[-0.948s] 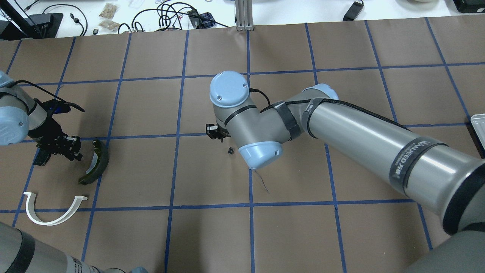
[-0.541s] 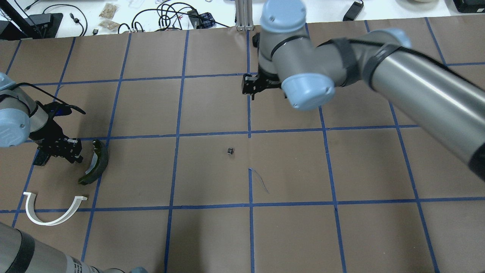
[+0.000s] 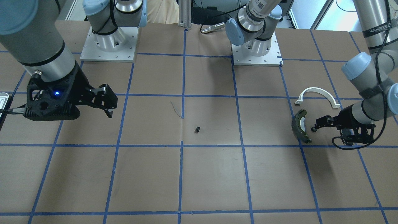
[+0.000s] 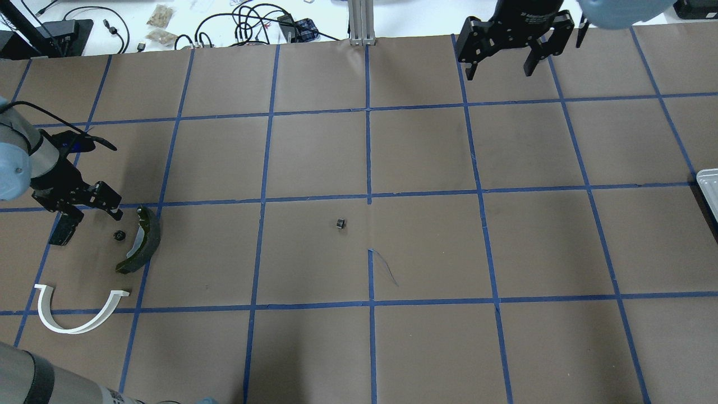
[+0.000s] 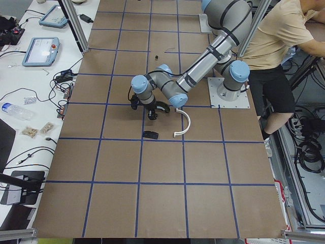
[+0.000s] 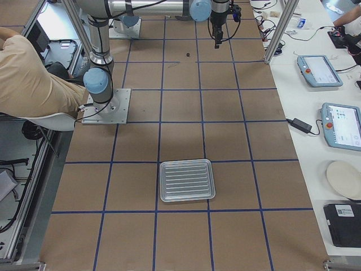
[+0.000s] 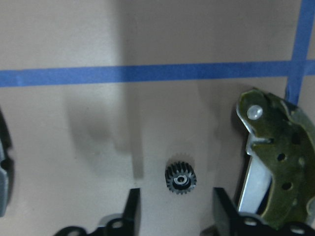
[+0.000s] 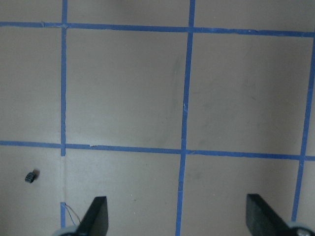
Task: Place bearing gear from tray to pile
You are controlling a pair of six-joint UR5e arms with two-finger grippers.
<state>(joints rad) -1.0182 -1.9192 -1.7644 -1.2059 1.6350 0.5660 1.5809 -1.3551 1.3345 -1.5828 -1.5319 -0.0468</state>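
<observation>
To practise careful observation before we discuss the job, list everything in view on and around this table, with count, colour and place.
tray: one, silvery, on the table at the robot's right end.
centre gear: one, black, alone near the table's middle.
gear by the pile: one, black, on the table beside the brake shoe, not touching it.
brake shoe: one, olive-grey, at the robot's left end.
white arch: one, white, just nearer the robot than the brake shoe.
black pad: one, black, beside the left end effector.
control tablets: two, grey with blue screens, on the side bench.
person: one, in a beige shirt, by the robot's bases.
left end effector: one, black, open above the gear by the pile.
right end effector: one, black, open, raised over the table, right of the centre gear.
</observation>
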